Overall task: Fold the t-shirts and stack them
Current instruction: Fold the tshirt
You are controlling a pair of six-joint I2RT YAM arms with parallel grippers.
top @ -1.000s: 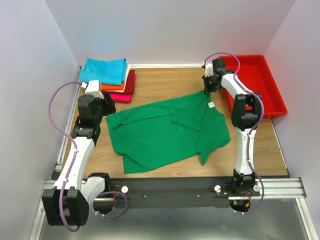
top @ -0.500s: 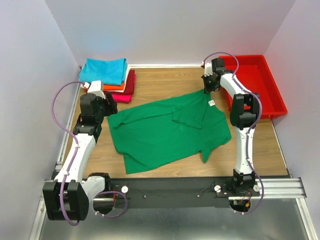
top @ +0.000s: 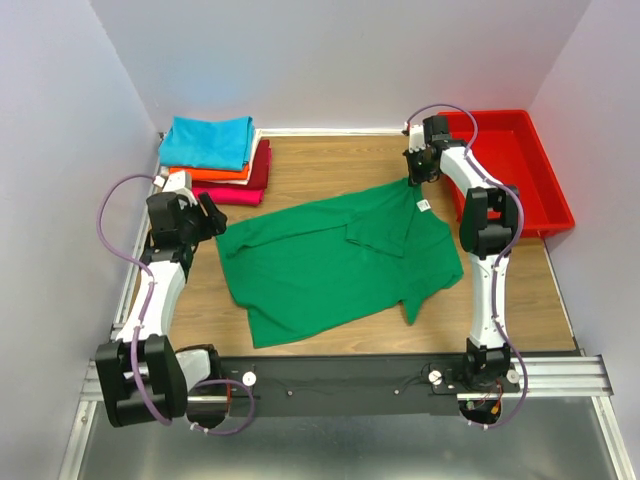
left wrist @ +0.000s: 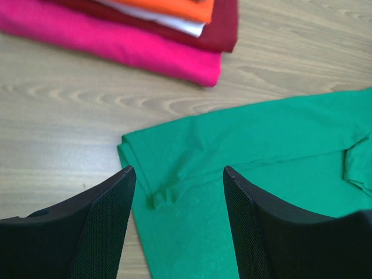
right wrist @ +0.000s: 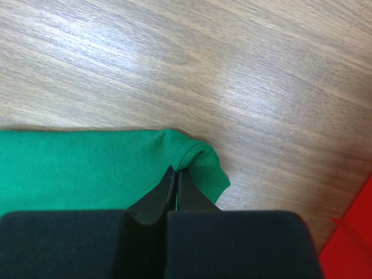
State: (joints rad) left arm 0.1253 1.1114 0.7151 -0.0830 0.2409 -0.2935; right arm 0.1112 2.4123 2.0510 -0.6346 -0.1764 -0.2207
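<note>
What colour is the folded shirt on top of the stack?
Turquoise. The top folded cotton t-shirt shows best in the top external view.

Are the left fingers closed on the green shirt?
No: in the left wrist view the left fingers stand wide apart, with a corner of the green t-shirt showing in the gap, not pinched.

White and black arms (top: 487,290), purple cables (top: 99,222), black textured fingers (left wrist: 96,232)

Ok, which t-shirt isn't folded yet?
The green t-shirt, lying spread and rumpled in the middle of the table. The others sit folded in the stack at the far left corner, turquoise on top.
</note>
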